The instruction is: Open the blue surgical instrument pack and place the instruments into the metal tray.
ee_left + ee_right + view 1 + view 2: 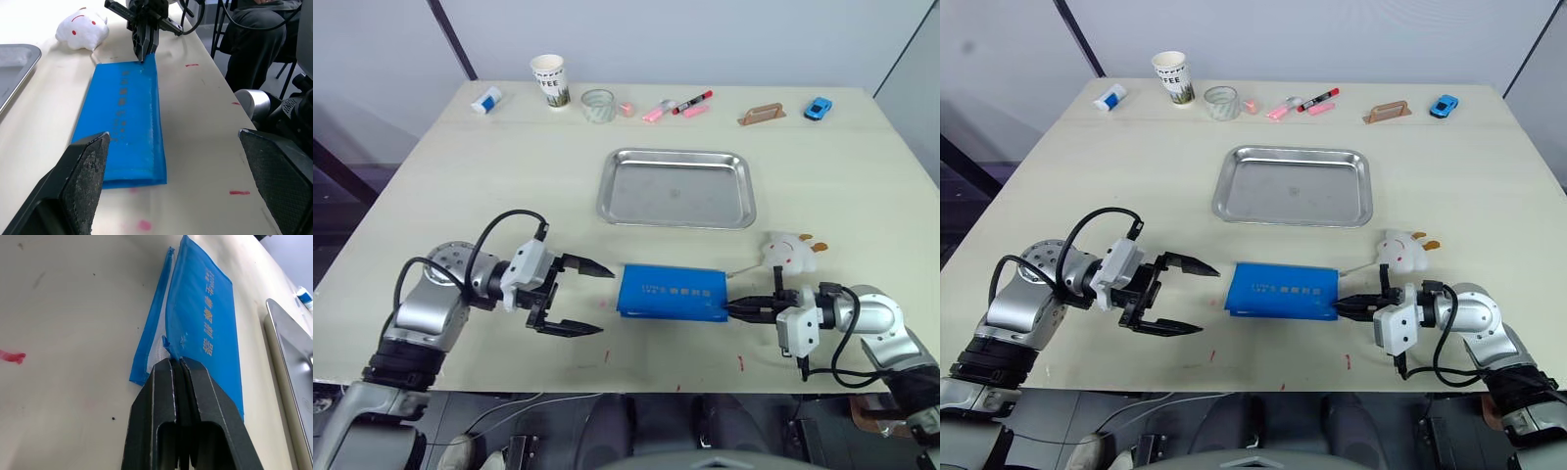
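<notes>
The blue surgical instrument pack [671, 292] lies flat and closed on the table [460, 186] between the two grippers, with the metal tray [676, 187] just beyond it and bare inside. The right gripper [736, 310] has its fingers pressed together on the near corner of the pack's right end, pinching a small fold of blue fabric (the right wrist view shows the upper layer lifted slightly off the lower one, with pale lining between). The left gripper [590, 299] sits just off the pack's other end with its fingers spread wide, one fingertip [604, 271] level with the far edge of the pack and the other nearer the table's front edge, neither touching the fabric. Nothing lies between those open fingers and the pack except bare tabletop with a few small red marks. Just beyond the right gripper's fingers, beside the pack's far right corner, lies a small white plush toy [786, 253]. Well beyond both grippers, along the far edge of the table past the tray, stand a paper cup [549, 81], a clear glass [598, 106], pink and red marker pens [677, 106], a small blue toy car [818, 108], a tan holder [761, 115] and a small white and blue bottle [486, 99].
</notes>
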